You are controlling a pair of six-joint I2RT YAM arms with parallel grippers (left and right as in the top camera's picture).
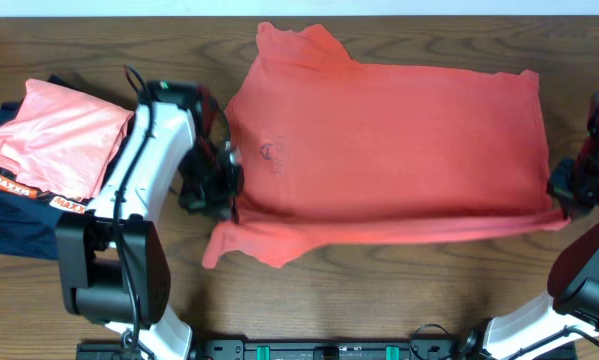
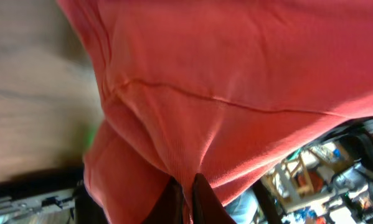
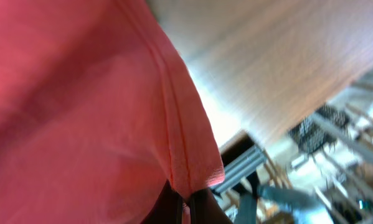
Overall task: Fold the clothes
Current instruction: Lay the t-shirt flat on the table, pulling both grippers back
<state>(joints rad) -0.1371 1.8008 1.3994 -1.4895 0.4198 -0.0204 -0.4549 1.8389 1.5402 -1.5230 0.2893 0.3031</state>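
The t-shirt (image 1: 399, 150) lies spread across the middle of the wooden worktop (image 1: 429, 290), with its near edge held up off it. Its neck end points toward the left arm and its hem end toward the right arm. One sleeve sticks out at the shirt's far side, and the other trails off its near side by the neck.

The left fingers (image 2: 202, 199) sit at the shirt's neck edge, just above the near sleeve. They are drawn narrow, with a fold of red cloth pinched between them. A seam runs across the fabric above the pinch.

The right fingers (image 3: 202, 208) are at the near corner of the hem. They are also closed tight, on the stitched hem edge, which they hold up.

Beyond the shirt's neck end, well apart from it, a folded pink garment (image 1: 64, 135) rests on top of navy garments (image 1: 9, 225).
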